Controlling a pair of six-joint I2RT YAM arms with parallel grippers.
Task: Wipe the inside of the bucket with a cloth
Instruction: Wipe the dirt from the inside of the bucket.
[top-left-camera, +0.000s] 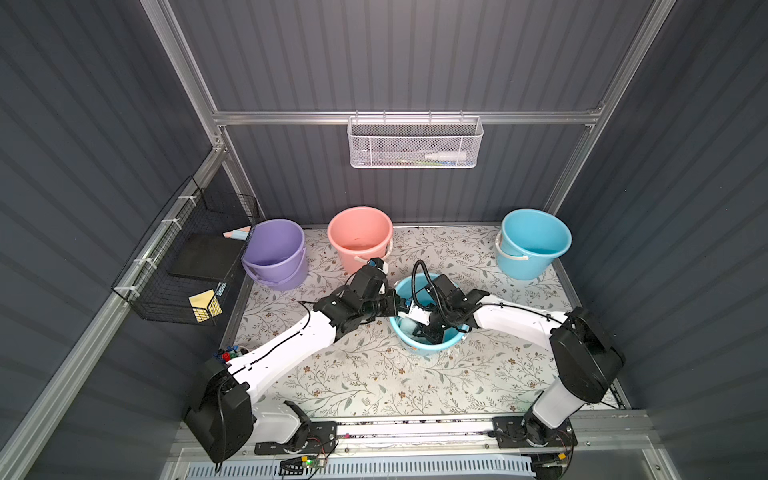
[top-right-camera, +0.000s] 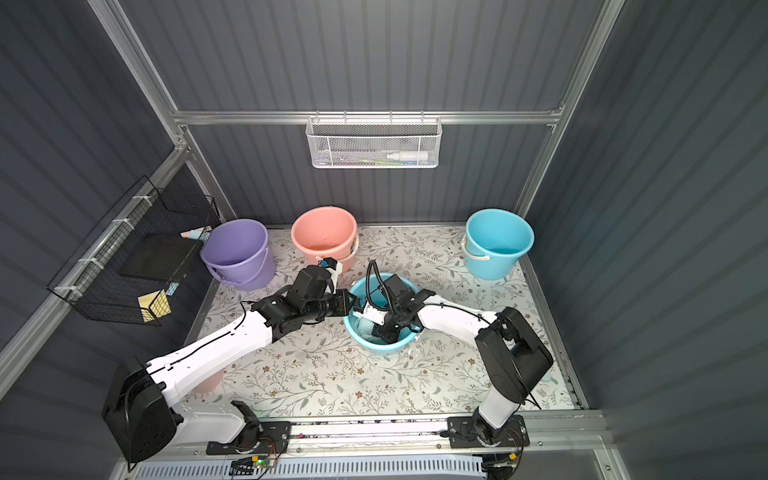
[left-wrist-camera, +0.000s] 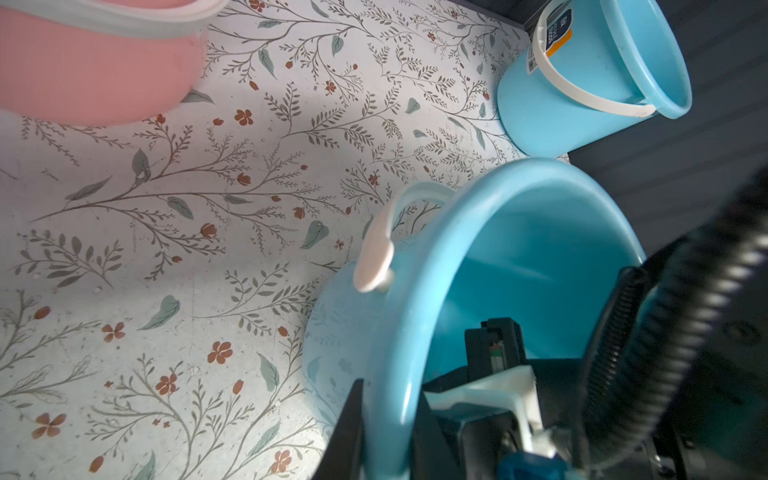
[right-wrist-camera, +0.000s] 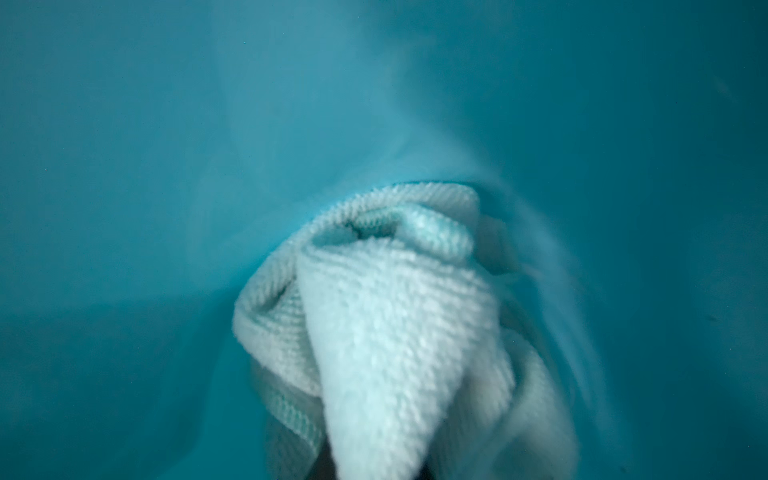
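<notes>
Two arms meet at the central bucket (left-wrist-camera: 540, 257), which stands in the middle of the floral table (top-left-camera: 353, 374). Left gripper (left-wrist-camera: 386, 436): jaws clamped across the bucket's left rim. Right gripper (top-left-camera: 417, 330): lowered inside the bucket and closed on a bunched white cloth (right-wrist-camera: 395, 332), which presses against the inner wall. Beyond, along the back wall: purple bucket (top-left-camera: 274, 253), pink bucket (top-left-camera: 359, 237), rear blue bucket (top-left-camera: 534, 243).

Floral table (top-left-camera: 374, 374), purple bucket (top-left-camera: 276, 249), pink bucket (top-left-camera: 359, 237), blue bucket (top-left-camera: 534, 245), central blue bucket (top-left-camera: 430, 348)
</notes>
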